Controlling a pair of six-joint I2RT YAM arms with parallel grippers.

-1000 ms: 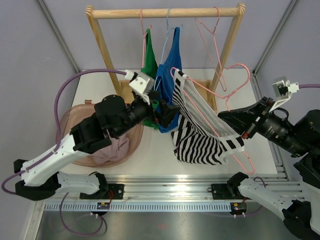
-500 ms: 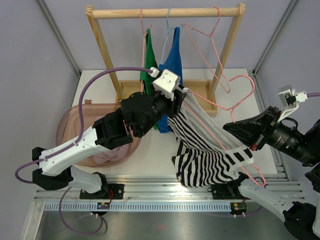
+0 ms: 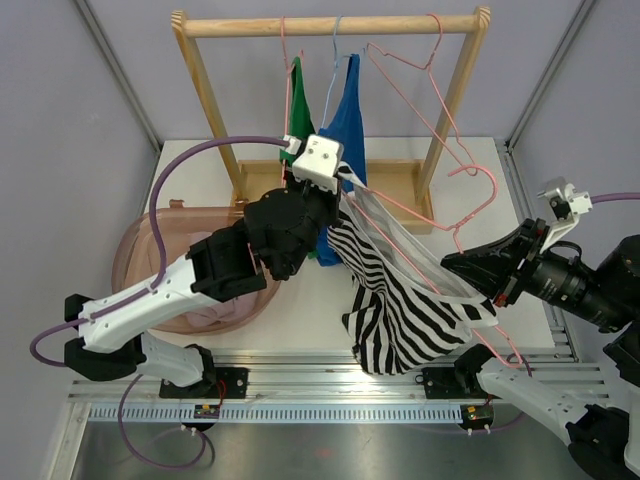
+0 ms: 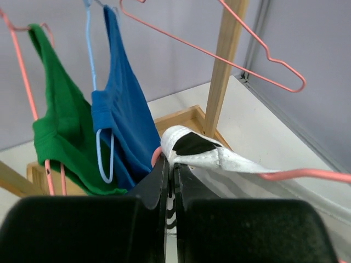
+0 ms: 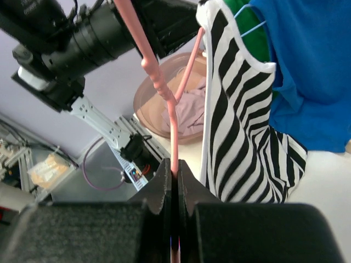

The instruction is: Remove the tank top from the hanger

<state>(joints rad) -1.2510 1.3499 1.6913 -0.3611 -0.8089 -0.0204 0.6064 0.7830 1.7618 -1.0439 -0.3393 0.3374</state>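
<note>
A translucent pink basin (image 3: 140,250) holding a pale crumpled garment (image 3: 222,300) is seen on the white table (image 3: 300,300), well to the left of both sets of jaws. The left gripper (image 4: 170,164) is raised in front of the wooden rack (image 3: 330,24). Its jaws are clenched on the white-edged shoulder strap of the striped tank top (image 3: 400,310), and the strap is pinched right at their tips. Just beyond those jaws, a green tank top (image 3: 298,105) and a blue tank top (image 3: 345,105) are hung side by side from the rail. Above and to the right of them, a bare pink hanger (image 4: 219,57) is hooked over the same rail. The striped tank top is draped on the pink hanger (image 5: 174,137), off the rail, and is stretched between the two grippers. Its body is hung below and between both sets of jaws, low over the table's near edge. Whether the hem is touching the table cannot be told. At right, the right gripper (image 5: 174,163) is shown with its jaws clamped on the wire of the pink hanger. In the right wrist view the striped cloth is seen just to the right of those jaws, and the blue tank top beyond it
</note>
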